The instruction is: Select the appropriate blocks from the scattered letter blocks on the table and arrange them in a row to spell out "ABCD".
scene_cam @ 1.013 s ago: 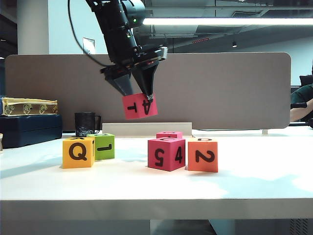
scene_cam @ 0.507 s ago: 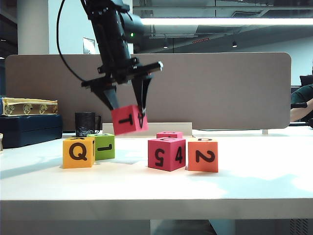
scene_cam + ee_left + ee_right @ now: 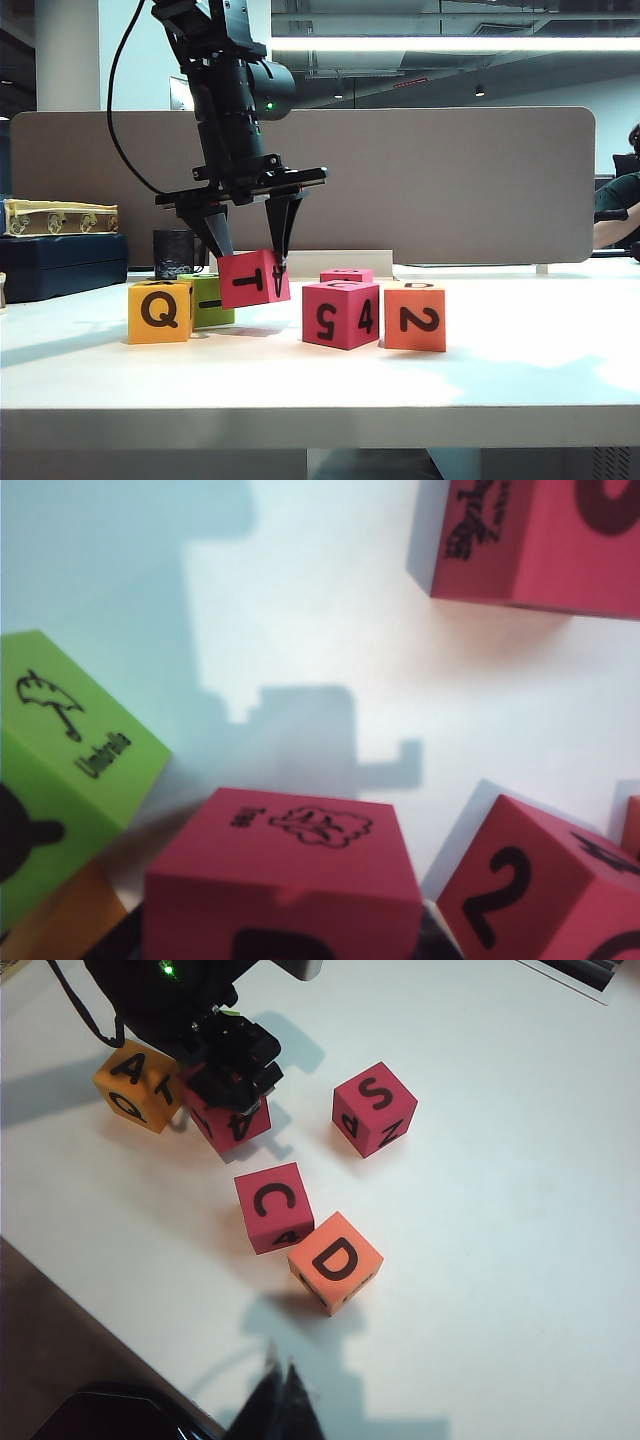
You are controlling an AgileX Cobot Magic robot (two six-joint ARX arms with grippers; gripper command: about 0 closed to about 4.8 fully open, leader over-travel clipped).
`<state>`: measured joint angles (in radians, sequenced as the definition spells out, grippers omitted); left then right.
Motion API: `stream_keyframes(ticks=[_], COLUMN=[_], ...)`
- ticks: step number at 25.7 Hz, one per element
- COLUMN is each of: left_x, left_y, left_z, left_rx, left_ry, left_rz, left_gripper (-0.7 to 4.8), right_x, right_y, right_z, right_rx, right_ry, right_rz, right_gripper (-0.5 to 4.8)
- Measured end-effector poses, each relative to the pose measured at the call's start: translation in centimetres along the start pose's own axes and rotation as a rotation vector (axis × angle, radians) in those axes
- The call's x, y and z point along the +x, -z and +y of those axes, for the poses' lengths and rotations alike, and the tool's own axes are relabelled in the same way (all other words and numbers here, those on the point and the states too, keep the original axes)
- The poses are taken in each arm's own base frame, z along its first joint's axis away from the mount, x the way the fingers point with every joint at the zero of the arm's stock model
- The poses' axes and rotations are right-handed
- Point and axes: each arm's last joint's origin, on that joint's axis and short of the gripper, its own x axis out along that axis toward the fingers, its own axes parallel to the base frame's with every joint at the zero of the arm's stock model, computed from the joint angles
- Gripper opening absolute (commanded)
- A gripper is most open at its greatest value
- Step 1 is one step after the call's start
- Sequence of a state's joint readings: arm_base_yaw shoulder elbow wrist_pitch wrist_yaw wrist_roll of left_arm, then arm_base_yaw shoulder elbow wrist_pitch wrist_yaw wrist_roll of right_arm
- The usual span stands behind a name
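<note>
Left gripper (image 3: pixel 252 262) pinching T cube (image 3: pixel 254 278) (tilted), hanging just right of Q cube (image 3: pixel 159 311) | right gripper (image 3: pixel 281 1392) pressed together, hovering over table (image 3: pixel 520 380)

1. Table (image 3: pixel 520 370): smooth white top, faint sheen, soft shadows.
2. Letter blocks, e.g. pink-red cube with T and 4 (image 3: pixel 254 278) and orange cube with 2 (image 3: pixel 414 317): matt, foam-like, black printed characters.
3. Left gripper (image 3: pixel 252 247): black, hard-looking; fingers (image 3: pixel 283 225) dull, arm housing slightly glossy.
4. Back partition (image 3: pixel 450 180): grey-beige, matt, cloth-like.
5. Mug (image 3: pixel 174 253): dark, glossy.
</note>
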<state>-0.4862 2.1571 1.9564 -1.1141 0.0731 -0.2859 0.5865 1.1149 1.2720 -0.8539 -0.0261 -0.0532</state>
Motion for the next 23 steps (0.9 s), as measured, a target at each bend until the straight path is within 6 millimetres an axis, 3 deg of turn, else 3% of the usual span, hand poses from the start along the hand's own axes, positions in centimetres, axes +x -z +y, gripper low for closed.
stream_keyframes(ticks=[7,17,23], left_x=[1.8,2.1,2.1], left_y=[1.3,1.7,2.0], left_z=[-0.2,-1.0,-0.9], left_rx=[-0.010,0.009,0.010], left_ry=[-0.021,-0.025,-0.027], left_rz=[0.070,0.079,0.107], left_gripper=[2.64,2.85,3.98], right_x=[0.0,0.0,0.0], right_y=[0.0,0.0,0.0], right_z=[0.0,0.0,0.0], right_rx=[0.000,0.000,0.000], right_ry=[0.000,0.000,0.000], right_rz=[0.000,0.000,0.000], right_gripper=[-0.02,-0.01,-0.01])
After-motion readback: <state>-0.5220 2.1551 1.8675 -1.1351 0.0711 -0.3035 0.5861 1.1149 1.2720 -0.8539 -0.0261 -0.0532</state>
